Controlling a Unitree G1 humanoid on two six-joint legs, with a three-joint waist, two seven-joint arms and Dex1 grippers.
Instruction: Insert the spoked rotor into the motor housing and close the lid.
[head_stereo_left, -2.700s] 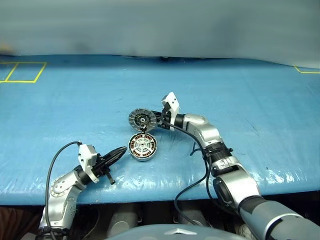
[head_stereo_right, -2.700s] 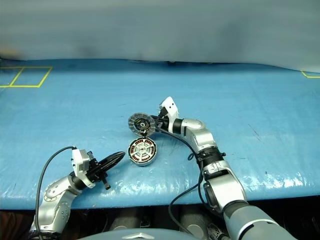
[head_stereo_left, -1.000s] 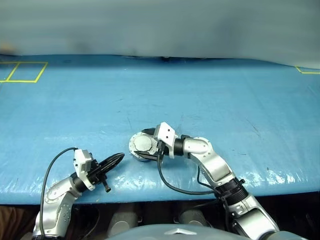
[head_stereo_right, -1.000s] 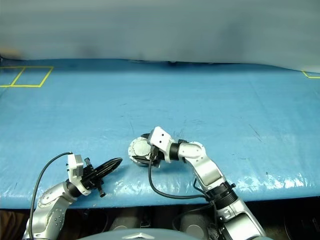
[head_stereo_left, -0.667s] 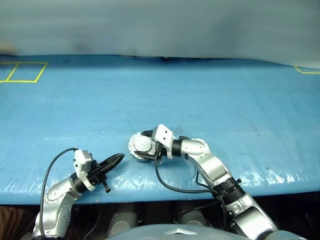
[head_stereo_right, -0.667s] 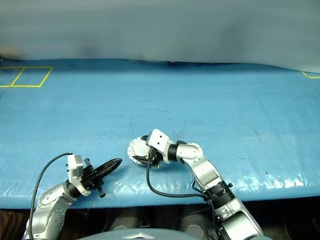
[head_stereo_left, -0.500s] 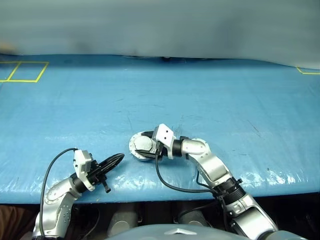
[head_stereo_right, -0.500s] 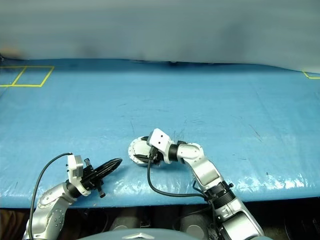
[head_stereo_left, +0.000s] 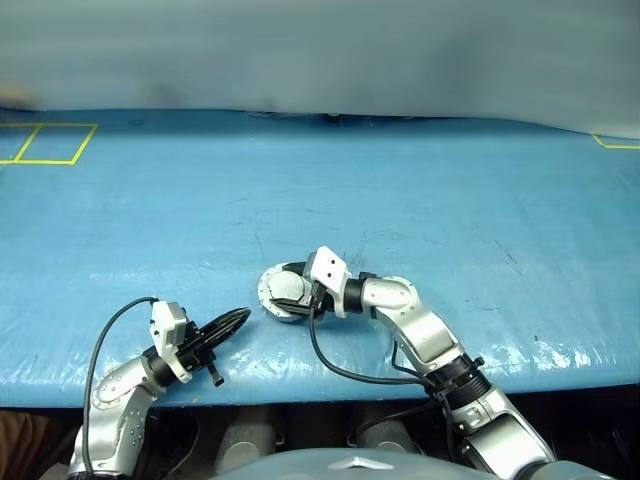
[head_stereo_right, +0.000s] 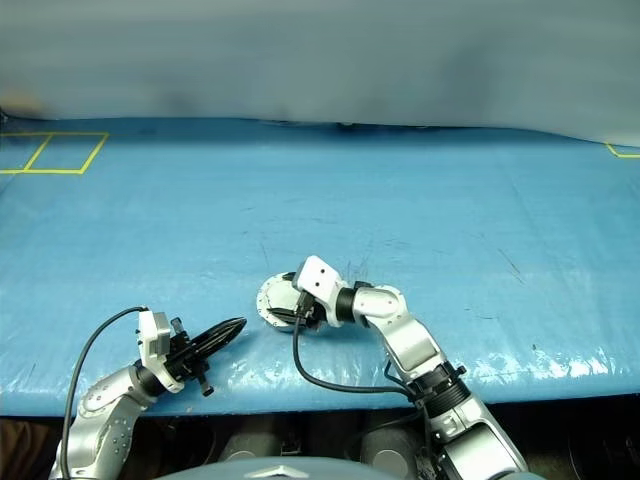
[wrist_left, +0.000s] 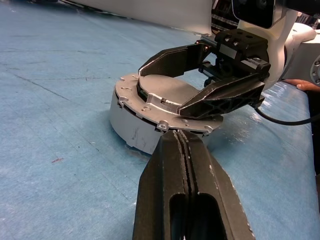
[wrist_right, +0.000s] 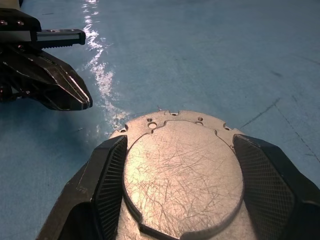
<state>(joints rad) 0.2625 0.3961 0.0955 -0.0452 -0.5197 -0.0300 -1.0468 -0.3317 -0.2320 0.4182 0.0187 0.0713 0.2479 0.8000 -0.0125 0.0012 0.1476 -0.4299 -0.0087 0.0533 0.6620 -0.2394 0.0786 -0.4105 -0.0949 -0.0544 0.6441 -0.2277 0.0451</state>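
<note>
I see a wide table (head_stereo_left: 450, 190) under a blue cover, scuffed with dark marks. Yellow tape squares (head_stereo_left: 45, 143) sit at its far left corner, and a pale grey wall (head_stereo_left: 320, 50) rises behind.

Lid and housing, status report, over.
Left gripper shut, holding nothing, beside the stack. Right gripper straddles the lid, which sits plain face up on the motor housing. Nothing in the way.

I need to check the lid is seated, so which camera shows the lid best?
The right wrist view: the lid's plain grey face spreads between the right pincer's fingers. The left wrist view shows it side-on atop the motor housing, behind the shut left pincer. The eye views show it small and partly covered.
</note>
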